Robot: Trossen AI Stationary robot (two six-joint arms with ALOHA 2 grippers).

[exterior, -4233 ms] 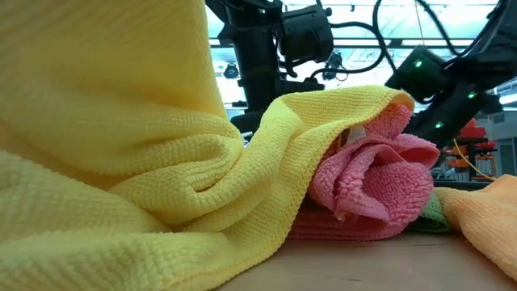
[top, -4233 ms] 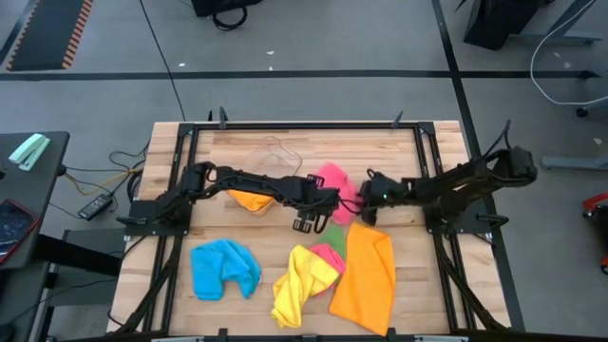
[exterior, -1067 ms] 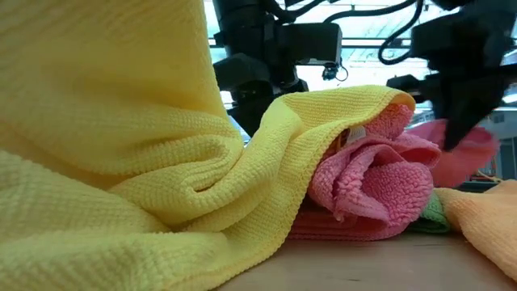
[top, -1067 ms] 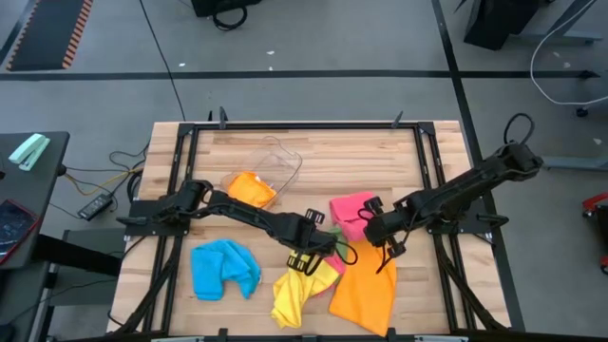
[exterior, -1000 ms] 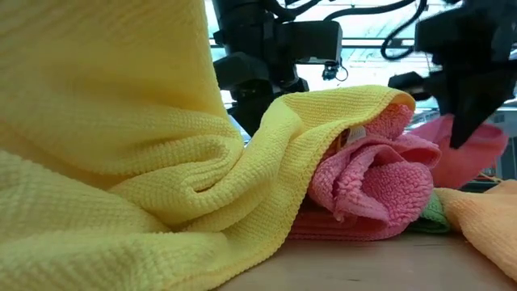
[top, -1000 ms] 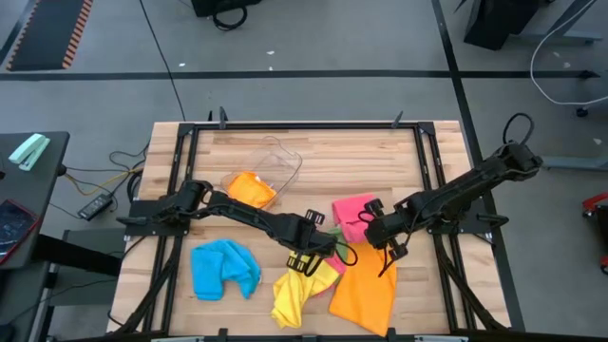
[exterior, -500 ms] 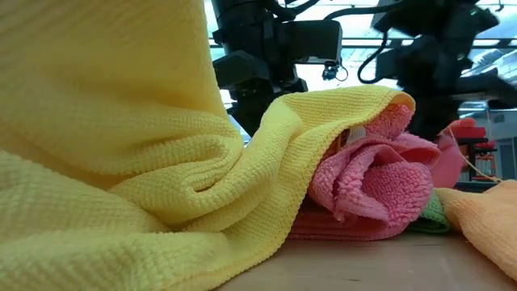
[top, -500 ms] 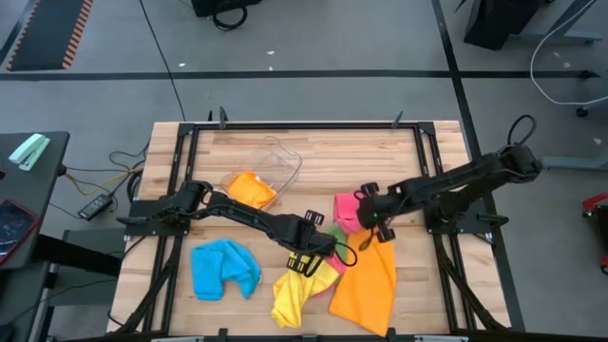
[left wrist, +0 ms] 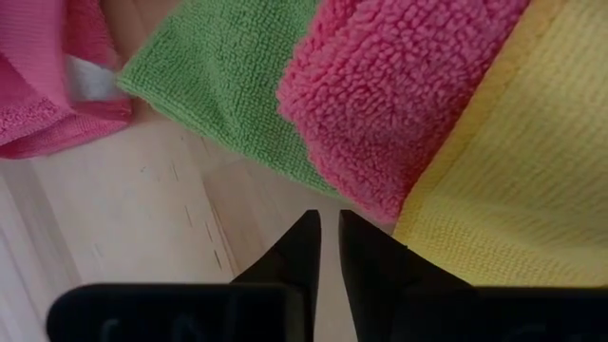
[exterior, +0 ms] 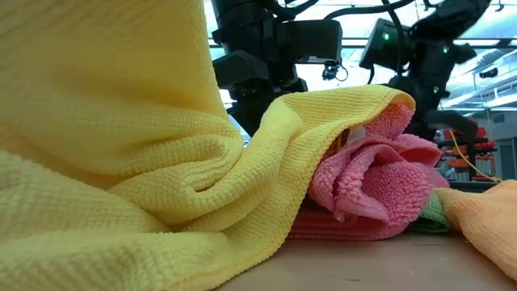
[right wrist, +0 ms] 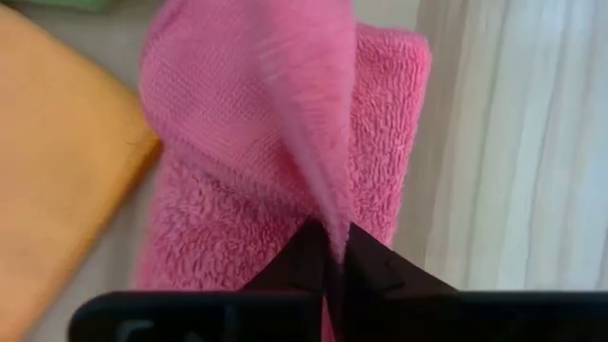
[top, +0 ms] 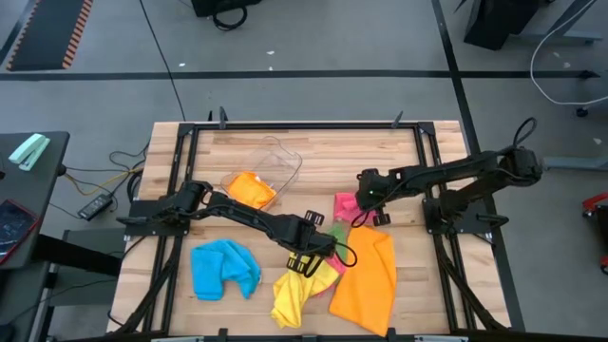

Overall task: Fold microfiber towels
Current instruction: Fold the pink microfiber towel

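Right gripper [right wrist: 334,249] pinches an edge of the pink towel [top: 346,207] near mid-table, left gripper [left wrist: 325,233] nearly closed and empty above the pile; limp, light cloth, best gripped at corners.

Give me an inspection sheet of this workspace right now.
Surface: wooden table inside a black frame.
Job's things: pink towel pinched by the right hand; orange towel, yellow towel, blue towel, green towel lying loose.
Clutter: clear tub with an orange cloth at its mouth.
Hands: left hand nearly shut, empty, above the towel pile; right hand shut on pink towel.
Cables: on the floor left of the table.
Surroundings: grey floor.
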